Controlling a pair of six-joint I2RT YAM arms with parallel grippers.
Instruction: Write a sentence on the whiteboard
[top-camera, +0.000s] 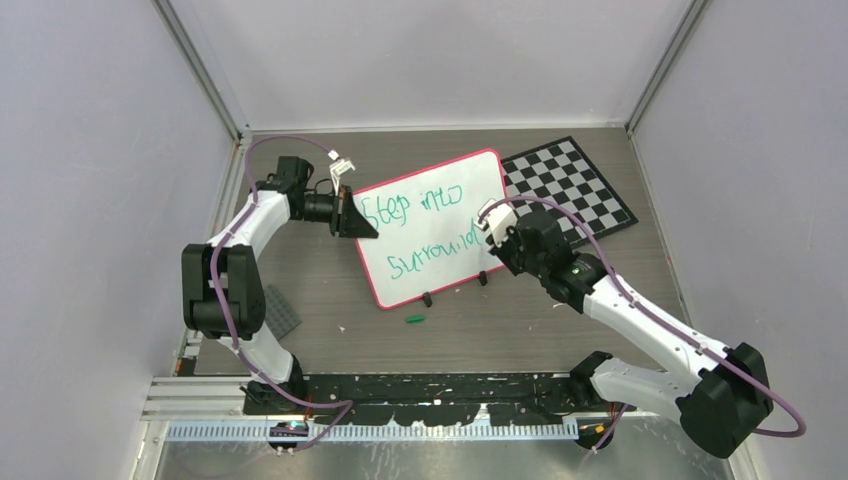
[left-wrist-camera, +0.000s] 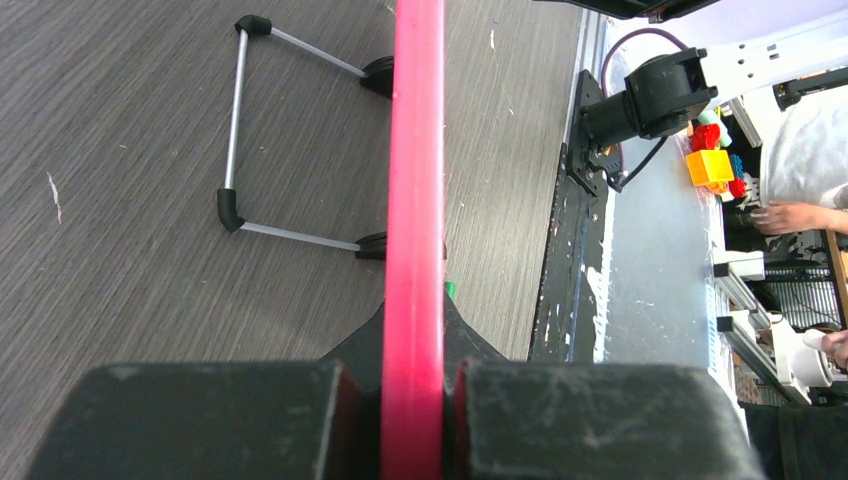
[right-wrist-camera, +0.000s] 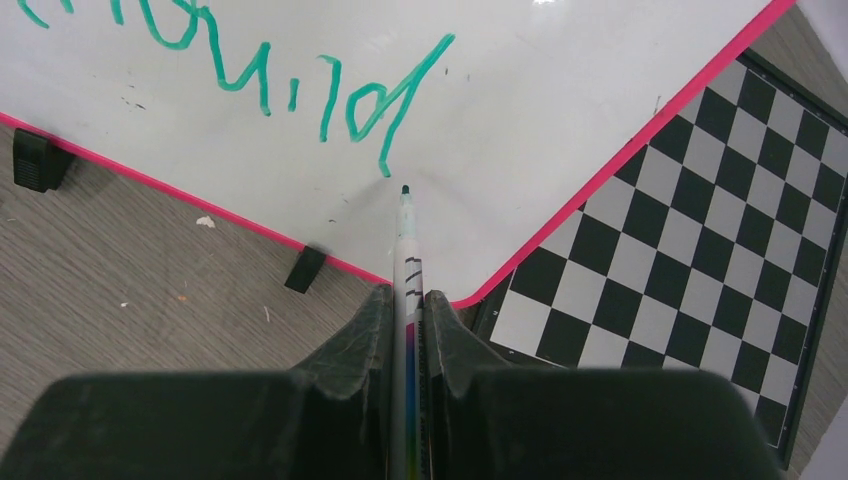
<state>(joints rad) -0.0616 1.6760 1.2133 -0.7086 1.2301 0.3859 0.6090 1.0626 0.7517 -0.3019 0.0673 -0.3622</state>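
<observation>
The whiteboard (top-camera: 440, 205) stands tilted mid-table, white with a red-pink rim. The sentence (top-camera: 420, 232), in green marker, reads "Step into" over "surround". My left gripper (top-camera: 352, 212) is shut on the board's left rim, which runs as a red-pink bar (left-wrist-camera: 416, 180) between the jaws in the left wrist view. My right gripper (top-camera: 492, 228) is shut on a white marker (right-wrist-camera: 407, 262) at the board's right side. In the right wrist view the marker's green tip sits just below the last letter of the sentence (right-wrist-camera: 385, 110), over the whiteboard (right-wrist-camera: 560, 130). I cannot tell if it touches.
A black-and-white checkered board (top-camera: 575, 185) lies behind the whiteboard's right edge, also in the right wrist view (right-wrist-camera: 700, 220). A small green cap (top-camera: 415, 319) lies on the table in front. A grey plate (top-camera: 280, 310) lies at the left. The board's wire stand (left-wrist-camera: 240, 130) rests behind it.
</observation>
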